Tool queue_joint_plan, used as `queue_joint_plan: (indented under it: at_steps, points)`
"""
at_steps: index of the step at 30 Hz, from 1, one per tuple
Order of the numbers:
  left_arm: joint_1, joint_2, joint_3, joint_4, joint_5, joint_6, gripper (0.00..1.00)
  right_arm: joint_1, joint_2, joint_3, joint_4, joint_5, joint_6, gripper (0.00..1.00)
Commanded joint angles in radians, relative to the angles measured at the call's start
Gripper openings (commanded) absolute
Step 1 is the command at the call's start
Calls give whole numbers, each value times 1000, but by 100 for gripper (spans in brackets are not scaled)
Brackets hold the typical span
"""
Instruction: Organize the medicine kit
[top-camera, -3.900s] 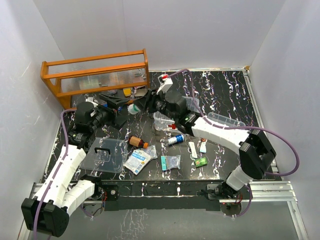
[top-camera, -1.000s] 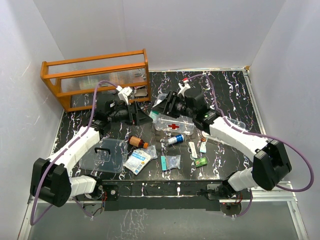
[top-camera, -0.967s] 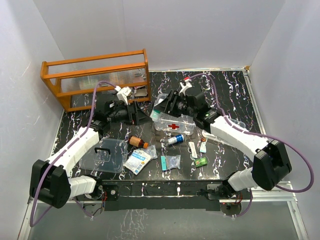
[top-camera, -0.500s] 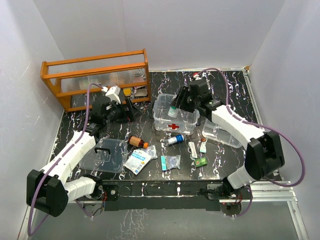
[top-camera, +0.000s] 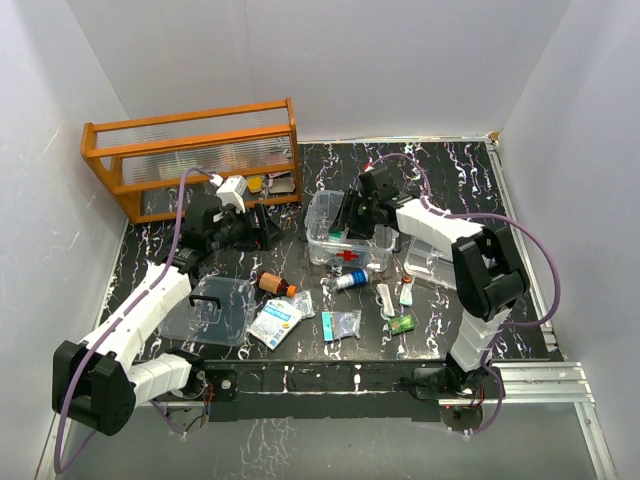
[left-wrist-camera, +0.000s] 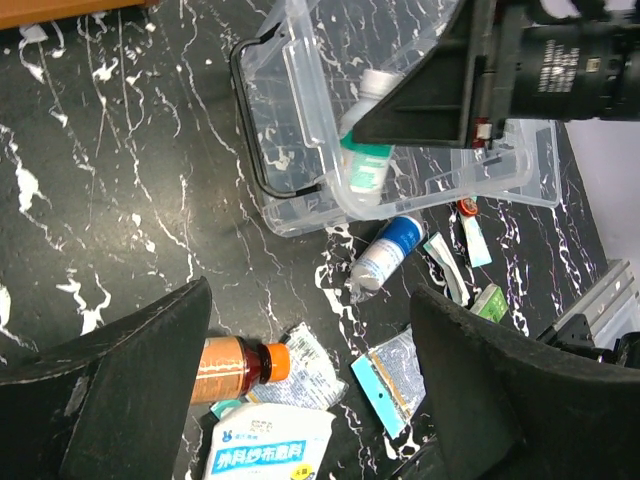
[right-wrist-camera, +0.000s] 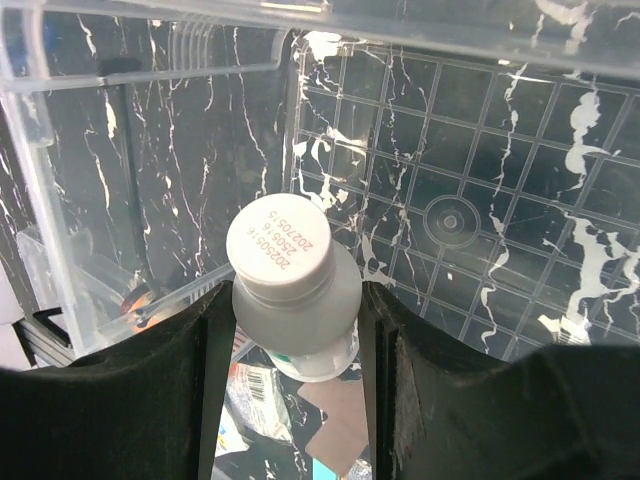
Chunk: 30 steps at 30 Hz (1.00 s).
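Near the middle of the table (top-camera: 455, 185), the medicine kit (top-camera: 320, 212) stands open, its lid (top-camera: 210, 310) lying toward the near left corner. Inside the kit, the right gripper (right-wrist-camera: 295, 292) clamps a white bottle (right-wrist-camera: 280, 250) between its fingers. Left of the kit, the left gripper (left-wrist-camera: 310, 292) hovers, jaws spread wide, empty.

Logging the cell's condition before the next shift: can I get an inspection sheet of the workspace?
Surface: black marbled table, items scattered over its near half.
Job's things: medicine kit box open, centre; its lid flat at near left; white bottle held inside the box.
Clutter: brown bottle, blue bottle, sachets, small tubes lie loose.
Grippers: left gripper open, empty; right gripper shut on the white bottle.
Cables: purple cables arch over both arms.
Surroundings: orange rack far left; white walls.
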Motion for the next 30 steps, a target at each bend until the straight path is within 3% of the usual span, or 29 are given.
queue_joint_plan:
  at_steps: [1,16,30]
  points:
    - [-2,17,60,3,69,67,78,18,30,66,41,-40,37,26]
    - [-2,37,34,7,59,63,78,72,129,110,44,-26,78,39]
    - [-2,45,37,-2,41,72,78,92,152,124,29,-2,51,58]
